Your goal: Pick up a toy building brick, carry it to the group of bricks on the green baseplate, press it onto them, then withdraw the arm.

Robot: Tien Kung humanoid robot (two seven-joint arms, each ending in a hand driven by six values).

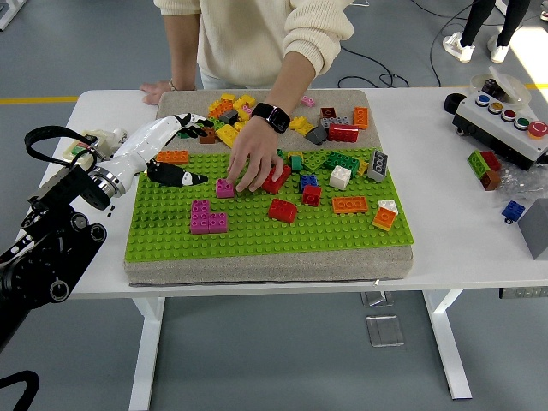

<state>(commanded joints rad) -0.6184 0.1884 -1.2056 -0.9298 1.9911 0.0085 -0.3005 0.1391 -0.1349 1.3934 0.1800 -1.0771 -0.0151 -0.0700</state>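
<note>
The green baseplate (257,235) lies on a beige mat and carries several scattered bricks. A magenta brick group (208,218) stands at its front left. My left hand (190,154), white with black fingertips, hovers open over the plate's left edge, holding nothing, above an orange brick (172,157). A person's hand (254,164) reaches from the far side and presses a small pink brick (225,188) on the plate, just behind the magenta group. Red bricks (282,210) sit near the middle. My right arm is out of sight.
Loose bricks (229,111) are piled on the mat behind the plate. A control box with coloured buttons (505,120) and a few stray bricks (486,164) lie on the right of the table. The person's other hand (158,88) rests at the back left.
</note>
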